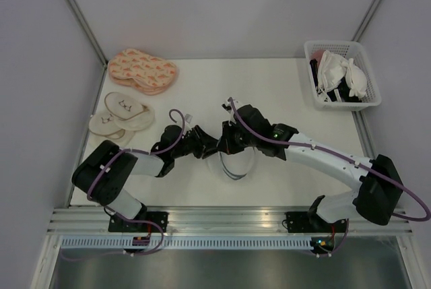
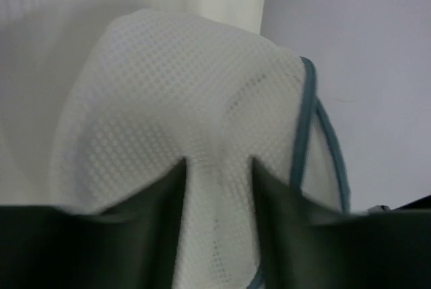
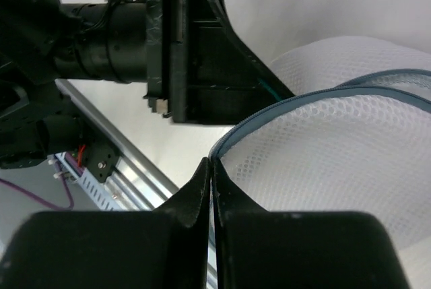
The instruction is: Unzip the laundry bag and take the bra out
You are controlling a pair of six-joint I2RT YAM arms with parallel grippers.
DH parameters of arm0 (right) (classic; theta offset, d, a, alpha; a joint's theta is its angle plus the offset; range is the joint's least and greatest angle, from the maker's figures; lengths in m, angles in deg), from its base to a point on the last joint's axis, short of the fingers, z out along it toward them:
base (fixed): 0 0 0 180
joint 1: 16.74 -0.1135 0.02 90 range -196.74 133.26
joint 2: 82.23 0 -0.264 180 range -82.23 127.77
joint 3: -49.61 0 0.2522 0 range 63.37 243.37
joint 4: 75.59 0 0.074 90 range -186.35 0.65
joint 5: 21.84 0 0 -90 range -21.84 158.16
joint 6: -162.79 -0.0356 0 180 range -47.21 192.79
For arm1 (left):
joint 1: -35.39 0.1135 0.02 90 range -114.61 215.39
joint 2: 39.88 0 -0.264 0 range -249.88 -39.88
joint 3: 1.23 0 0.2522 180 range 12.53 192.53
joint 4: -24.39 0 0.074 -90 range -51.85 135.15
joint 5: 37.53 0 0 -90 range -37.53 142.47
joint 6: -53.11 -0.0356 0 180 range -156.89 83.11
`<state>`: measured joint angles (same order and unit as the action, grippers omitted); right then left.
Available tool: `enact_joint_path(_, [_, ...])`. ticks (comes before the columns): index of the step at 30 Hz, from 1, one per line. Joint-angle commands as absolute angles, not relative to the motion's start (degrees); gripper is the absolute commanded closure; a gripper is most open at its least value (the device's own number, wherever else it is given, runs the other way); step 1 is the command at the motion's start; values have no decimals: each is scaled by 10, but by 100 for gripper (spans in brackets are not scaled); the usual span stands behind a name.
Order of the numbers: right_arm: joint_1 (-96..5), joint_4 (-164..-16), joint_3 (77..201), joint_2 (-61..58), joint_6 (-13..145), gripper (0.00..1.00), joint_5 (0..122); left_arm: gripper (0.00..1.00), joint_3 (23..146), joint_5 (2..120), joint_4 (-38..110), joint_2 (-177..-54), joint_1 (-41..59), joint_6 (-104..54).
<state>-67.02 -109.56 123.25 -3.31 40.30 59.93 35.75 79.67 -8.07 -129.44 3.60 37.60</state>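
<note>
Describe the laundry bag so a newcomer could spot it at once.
At the middle of the white table, the left arm and right arm meet. Beneath them lies the laundry bag: white see-through mesh with a dark zip line round its rim, unlike the opaque pink pads and cream pads.

Laundry bag (image 2: 182, 93) — white open-weave mesh cloth, teal zip tape (image 2: 306, 120); fingers (image 2: 161, 225) matt black plastic; table (image 1: 229, 83) — smooth, matt white.

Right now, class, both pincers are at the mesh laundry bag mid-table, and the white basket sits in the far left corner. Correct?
No. The white basket sits in the far right corner, as the top external view shows. The left pincer and right pincer are at the mesh laundry bag mid-table.
</note>
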Motion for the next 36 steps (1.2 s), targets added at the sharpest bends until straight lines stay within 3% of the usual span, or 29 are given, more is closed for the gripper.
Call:
enact_joint_path(1, [-673,-1108,1266,-15,428,99,667,40,360,797,-133,-1287,33,396])
enact_joint_path(4, [-673,-1135,1271,-1,438,100,702,19,342,756,-43,-1235,33,372])
enact_joint_path(10, [-673,-1124,1257,14,453,100,687,10,313,668,110,-1087,33,342])
enact_joint_path(12, [-674,-1119,1252,21,467,93,652,7,315,654,144,-1056,33,335])
enact_joint_path(13, [-674,-1119,1254,25,475,76,646,5,318,652,146,-1052,34,330])
enact_joint_path(16, [-682,-1093,1242,17,499,55,617,5,335,665,149,-1063,35,318])
enact_joint_path(19, [-682,-1076,1222,-14,499,45,618,6,346,694,117,-1083,35,313])
enact_joint_path(28, [-682,-1096,1200,-188,454,40,790,7,346,763,14,-1104,34,268])
enact_joint_path(31, [-681,-1131,1210,-225,429,31,852,8,373,810,-17,-1125,33,243])
enact_joint_path(36, [-681,-1250,1258,-208,400,26,919,11,470,843,64,-1163,2,141])
